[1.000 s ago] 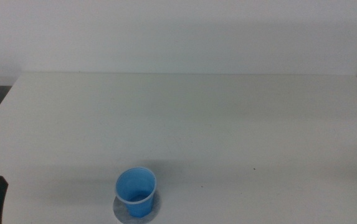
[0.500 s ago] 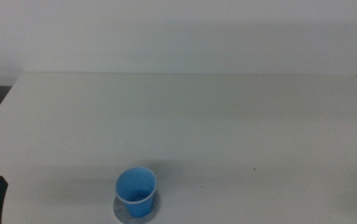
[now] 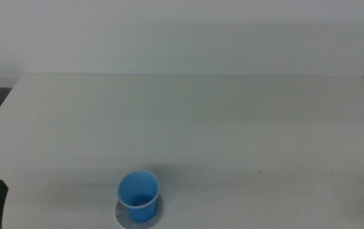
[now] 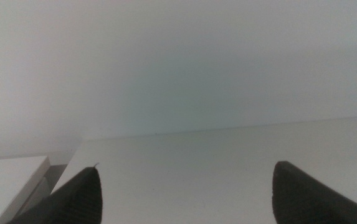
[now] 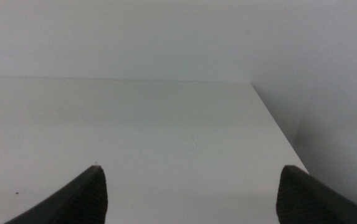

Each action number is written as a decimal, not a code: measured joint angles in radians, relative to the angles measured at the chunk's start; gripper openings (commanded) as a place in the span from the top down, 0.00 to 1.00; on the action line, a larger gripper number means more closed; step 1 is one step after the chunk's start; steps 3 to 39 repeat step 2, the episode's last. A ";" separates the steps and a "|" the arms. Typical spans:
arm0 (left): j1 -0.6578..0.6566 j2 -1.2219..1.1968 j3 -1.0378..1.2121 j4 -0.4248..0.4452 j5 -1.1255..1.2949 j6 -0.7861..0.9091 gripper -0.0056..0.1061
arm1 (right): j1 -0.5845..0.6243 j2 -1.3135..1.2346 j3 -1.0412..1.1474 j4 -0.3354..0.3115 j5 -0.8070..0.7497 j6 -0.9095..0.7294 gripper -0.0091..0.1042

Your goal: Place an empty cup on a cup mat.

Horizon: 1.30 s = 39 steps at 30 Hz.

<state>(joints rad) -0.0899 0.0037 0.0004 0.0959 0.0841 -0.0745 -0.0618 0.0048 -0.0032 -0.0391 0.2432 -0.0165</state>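
Blue cup seated upright on grey mat, near front edge of white table (image 3: 232, 121).

Dark left gripper (image 4: 184, 193) parked at front left corner, well apart from the cup, jaws spread wide with nothing between. Small bright blue tapered plastic cup (image 3: 138, 194) on flat round mottled grey mat (image 3: 123, 216), seemingly centred, though picture's bottom edge cuts it off. Right gripper (image 5: 187, 193) out over bare tabletop, jaws likewise wide apart, holding nothing.

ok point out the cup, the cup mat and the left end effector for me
cup (image 3: 138, 194): middle view, on the inside of its blue wall.
cup mat (image 3: 122, 215): middle view, on the grey edge showing beside the cup's base.
left end effector (image 4: 184, 193): left wrist view, midway between its two dark, open jaws.
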 measured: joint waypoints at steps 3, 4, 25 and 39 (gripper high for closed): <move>0.000 0.000 0.000 0.000 0.000 0.000 0.11 | 0.000 0.000 0.000 -0.004 0.000 0.000 0.10; 0.000 0.000 0.000 0.000 0.000 0.000 0.11 | 0.000 0.000 0.000 -0.004 0.000 0.000 0.10; 0.000 0.000 0.000 0.000 0.000 0.000 0.11 | 0.000 0.000 0.000 -0.004 0.000 0.000 0.10; 0.000 0.000 0.000 0.000 0.000 0.000 0.11 | 0.000 0.000 0.000 -0.004 0.000 0.000 0.10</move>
